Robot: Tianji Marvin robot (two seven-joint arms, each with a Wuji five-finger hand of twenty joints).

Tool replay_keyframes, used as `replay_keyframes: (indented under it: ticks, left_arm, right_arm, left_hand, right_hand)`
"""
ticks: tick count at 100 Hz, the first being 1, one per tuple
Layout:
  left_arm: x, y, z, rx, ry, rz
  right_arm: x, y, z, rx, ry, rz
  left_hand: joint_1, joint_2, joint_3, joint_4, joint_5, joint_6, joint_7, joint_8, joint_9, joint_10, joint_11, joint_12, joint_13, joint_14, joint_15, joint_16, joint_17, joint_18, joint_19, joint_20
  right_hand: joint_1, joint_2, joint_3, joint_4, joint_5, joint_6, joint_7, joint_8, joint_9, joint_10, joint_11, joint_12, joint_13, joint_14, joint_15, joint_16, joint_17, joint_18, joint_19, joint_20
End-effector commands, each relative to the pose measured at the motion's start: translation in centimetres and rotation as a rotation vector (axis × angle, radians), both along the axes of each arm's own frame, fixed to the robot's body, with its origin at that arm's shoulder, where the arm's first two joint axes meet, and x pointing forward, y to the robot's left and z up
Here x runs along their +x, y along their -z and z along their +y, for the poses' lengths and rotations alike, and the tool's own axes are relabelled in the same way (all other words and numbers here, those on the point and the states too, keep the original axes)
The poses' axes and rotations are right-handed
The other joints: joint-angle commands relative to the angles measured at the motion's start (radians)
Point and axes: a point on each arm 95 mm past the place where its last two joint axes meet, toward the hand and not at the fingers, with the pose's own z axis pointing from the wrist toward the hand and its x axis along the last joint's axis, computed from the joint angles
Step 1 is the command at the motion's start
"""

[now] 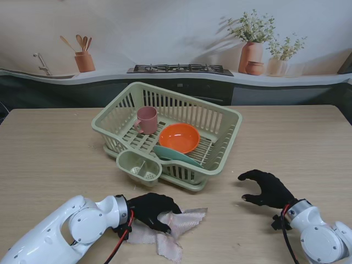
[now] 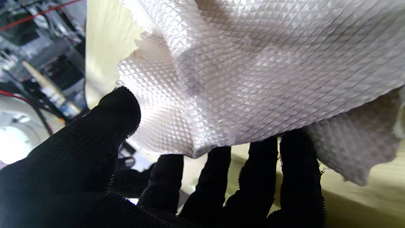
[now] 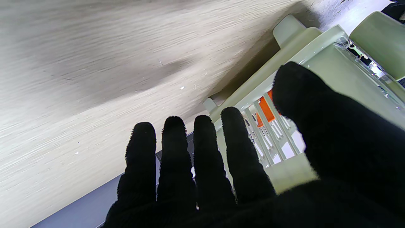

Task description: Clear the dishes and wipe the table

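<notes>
Wooden counter [image 1: 49, 143] fills most of the stand view, with a green dish rack [image 1: 225, 118] at the centre of the frame. Inside it are a pink cup [image 1: 147, 120] and an orange bowl [image 1: 179, 137]. At lower left, the left hand [image 1: 151, 210] has its fingers open at a white cloth [image 1: 184, 223] lying on the counter. At lower right, the right hand [image 1: 268, 188] holds nothing, fingers apart and slightly curled.
</notes>
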Motion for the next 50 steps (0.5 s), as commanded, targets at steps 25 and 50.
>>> replay_keyframes:
  ticks: [25, 50]
  left_arm:
    - [-0.43, -1.09, 0.16, -0.037, 0.065, -0.036]
    - [-0.44, -1.04, 0.46, -0.028, 0.092, -0.027]
  right_arm:
    - [-0.23, 0.15, 0.24, -0.004, -0.013, 0.013]
    - [-0.22, 0.11, 0.24, -0.004, -0.014, 0.011]
  left_hand:
    - [-0.039, -0.001, 0.011, 0.008, 0.168, -0.053, -0.004, -0.012, -0.068, -0.058, -0.016, -0.028, -0.128, -0.067, -0.050, -0.007, -0.084, -0.071, -0.027, 0.009]
    - [-0.024, -0.032, 0.049, 0.008, 0.074, 0.108, -0.267, -0.141, -0.079, -0.050, -0.006, -0.024, -0.119, -0.061, -0.055, -0.006, -0.097, -0.090, -0.029, -0.017]
  right_hand:
    - [-0.031, 0.008, 0.005, -0.012, -0.023, 0.000, 0.006, -0.006, 0.003, -0.015, 0.013, 0.000, -0.029, -0.018, 0.008, -0.008, -0.014, -0.035, -0.008, 0.012]
    - [-0.031, 0.009, 0.005, -0.011, -0.023, 0.001, 0.005, -0.006, 0.005, -0.015, 0.016, 0.001, -0.028, -0.019, 0.010, -0.006, -0.014, -0.032, -0.010, 0.014]
